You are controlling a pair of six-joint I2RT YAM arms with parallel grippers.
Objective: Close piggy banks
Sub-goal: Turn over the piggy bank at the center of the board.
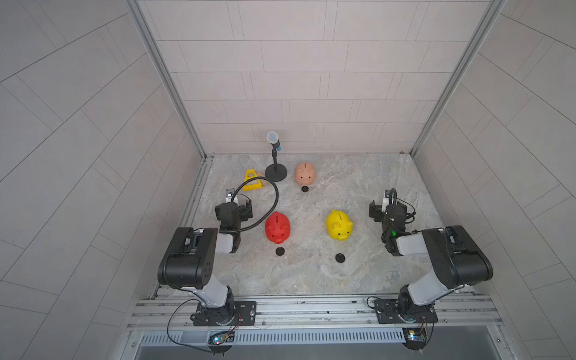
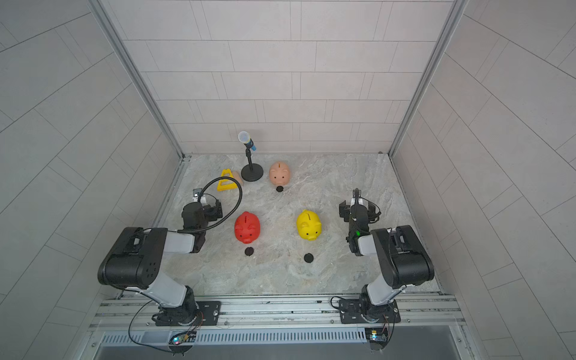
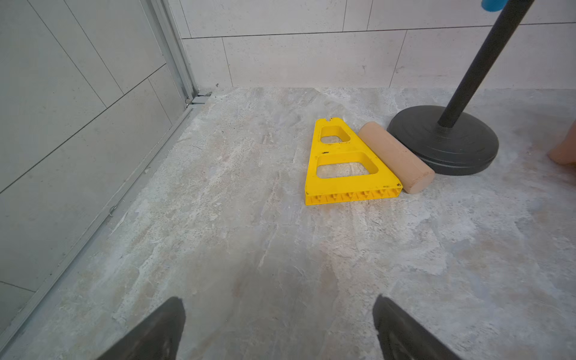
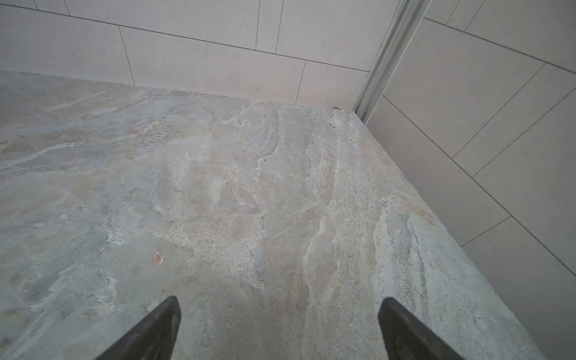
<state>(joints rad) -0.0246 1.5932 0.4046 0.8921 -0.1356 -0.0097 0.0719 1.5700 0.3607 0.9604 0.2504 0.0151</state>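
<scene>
Three piggy banks stand upright on the stone table in both top views: a red one [image 1: 277,227] at the near left, a yellow one [image 1: 339,224] at the near right, and a peach-pink one [image 1: 305,173] at the back. A small black plug lies in front of each: [image 1: 280,251], [image 1: 340,257], [image 1: 304,189]. My left gripper [image 1: 236,208] hovers left of the red pig, open and empty [image 3: 278,300]. To the right of the yellow pig, my right gripper [image 1: 389,208] is open over bare table [image 4: 280,300]. Only an edge of the pink pig [image 3: 565,149] shows in the left wrist view.
A yellow triangular frame [image 3: 343,165] lies ahead of the left gripper with a tan cylinder [image 3: 396,156] beside it. A microphone stand with a black round base [image 3: 442,140] stands at the back, left of the pink pig. Tiled walls enclose three sides.
</scene>
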